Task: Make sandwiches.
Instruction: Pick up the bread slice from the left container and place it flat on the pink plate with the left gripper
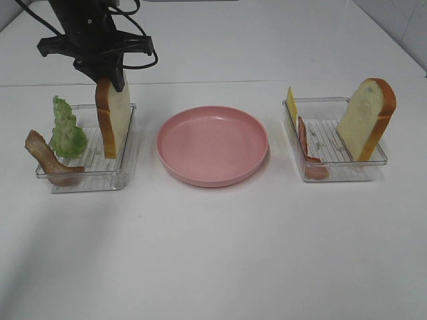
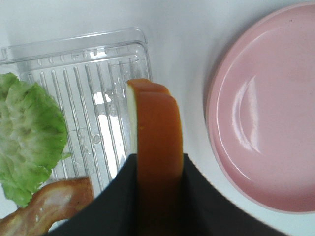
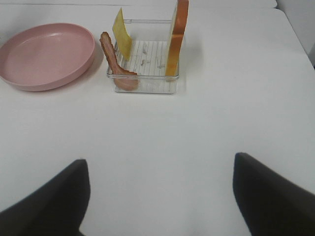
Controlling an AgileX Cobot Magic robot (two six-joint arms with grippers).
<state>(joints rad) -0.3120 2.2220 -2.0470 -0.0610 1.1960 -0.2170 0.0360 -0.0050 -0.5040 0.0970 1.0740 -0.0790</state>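
Pinched between the left jaws, dark fingers (image 2: 113, 206) flush against both faces: top crust of the left bread slice (image 1: 115, 123), upright, lower edge down inside the left tray (image 1: 83, 179) along its plate-side wall. Spread wide, the right jaws, high over bare surface (image 1: 213, 253) and well short of the right tray (image 1: 340, 172).

Broad and white, that surface, under everything. At its middle, between the two clear trays and apart from both: round pink plate (image 1: 212, 145).

Leaning at the outer end of the right tray: right bread slice (image 1: 365, 119), tilted, orange-brown crust facing outward. Standing in the left tray just beside the pinched slice: green lettuce (image 1: 68, 132). Draped over that tray's outer front corner: brown left bacon strip (image 1: 47, 157). Propped against the plate-side wall of the right tray: right bacon strip (image 1: 305, 143). Just behind it, on edge at the far corner: yellow cheese square (image 1: 291, 105).
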